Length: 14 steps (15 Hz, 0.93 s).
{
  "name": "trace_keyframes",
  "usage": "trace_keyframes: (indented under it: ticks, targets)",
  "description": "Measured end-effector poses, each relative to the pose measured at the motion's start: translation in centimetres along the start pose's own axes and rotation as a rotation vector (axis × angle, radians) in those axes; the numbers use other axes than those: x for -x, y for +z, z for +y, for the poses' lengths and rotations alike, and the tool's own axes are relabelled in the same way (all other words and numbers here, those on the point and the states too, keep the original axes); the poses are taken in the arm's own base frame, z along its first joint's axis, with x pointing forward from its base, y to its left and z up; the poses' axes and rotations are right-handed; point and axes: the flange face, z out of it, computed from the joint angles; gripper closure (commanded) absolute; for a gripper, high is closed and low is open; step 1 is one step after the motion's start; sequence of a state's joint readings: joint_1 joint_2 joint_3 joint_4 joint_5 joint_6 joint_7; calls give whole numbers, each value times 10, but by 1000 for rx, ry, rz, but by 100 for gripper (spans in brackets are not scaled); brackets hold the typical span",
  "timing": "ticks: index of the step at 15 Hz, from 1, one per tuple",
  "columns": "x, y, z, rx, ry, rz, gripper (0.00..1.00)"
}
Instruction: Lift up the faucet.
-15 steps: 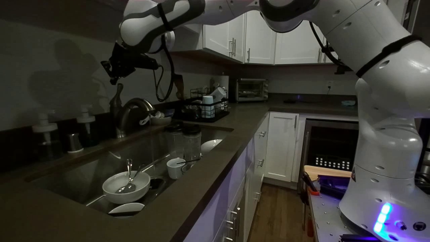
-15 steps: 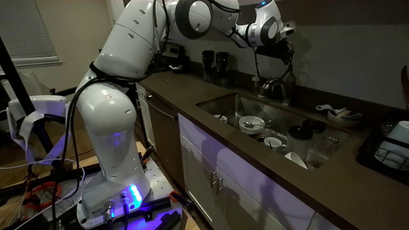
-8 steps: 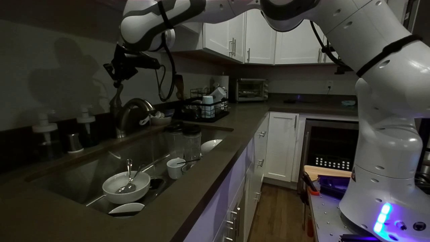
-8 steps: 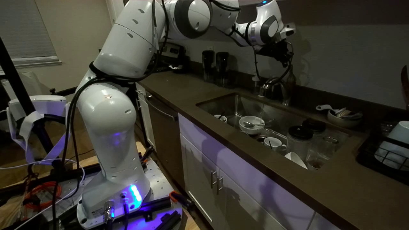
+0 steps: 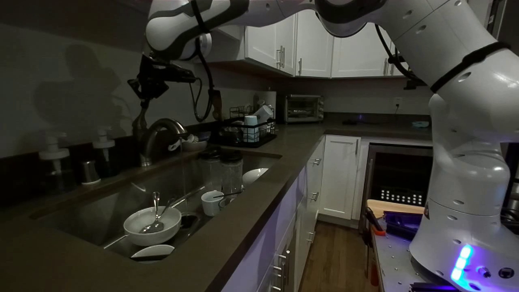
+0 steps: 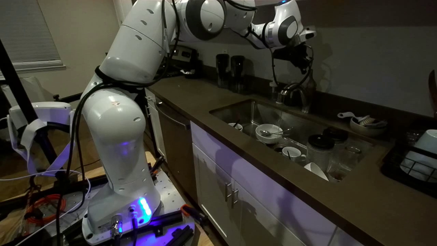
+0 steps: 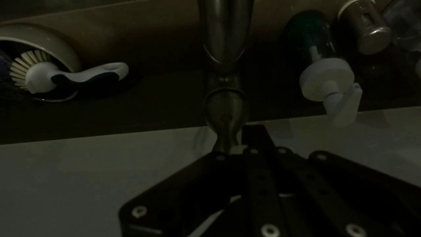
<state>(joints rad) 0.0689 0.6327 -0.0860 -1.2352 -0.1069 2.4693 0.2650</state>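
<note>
Back of the worktop (image 5: 251,198), far left in an exterior view: white-topped pump dispenser (image 5: 54,154), small metal canister (image 5: 90,172), another pump dispenser (image 5: 104,144). Light dim.

Next along, my tool (image 5: 144,101), aimed down at the top of the lever (image 5: 140,119) on the faucet (image 5: 151,138). Tool narrow, fingers close together. Wrist view: the lever's end runs out of sight behind my linkage (image 7: 184,181), just left of the dark fingertips (image 7: 257,135); whether they touch it, I cannot tell. Faucet stands behind the sink (image 5: 93,215), lever near upright, spout (image 5: 172,125) arched over the basin.

Below, in the sink, a white bowl (image 5: 148,240) with a spoon (image 5: 153,228) in it. Right of the spout, a scrub brush (image 7: 82,76) lies in a small bowl (image 5: 194,145) on the back ledge. Then a white mug (image 5: 211,205), upright in the sink; clear jar (image 5: 232,176), dark-lidded, beyond it.

Farther right, black dish rack (image 5: 261,142) carrying cups (image 5: 251,121); toaster oven (image 5: 302,109) in the corner. Far right, my own base (image 5: 458,221), status light (image 5: 461,263) blue.
</note>
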Motion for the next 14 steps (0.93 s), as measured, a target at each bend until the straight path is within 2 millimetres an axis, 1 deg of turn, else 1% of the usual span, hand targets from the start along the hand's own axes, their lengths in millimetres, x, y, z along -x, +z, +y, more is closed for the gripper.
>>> trace_keyframes:
  ticks: [5, 14]
  targets:
    - [-1, 0, 7, 24, -7, 7, 100]
    - [0, 5, 8, 33, -12, 8, 100]
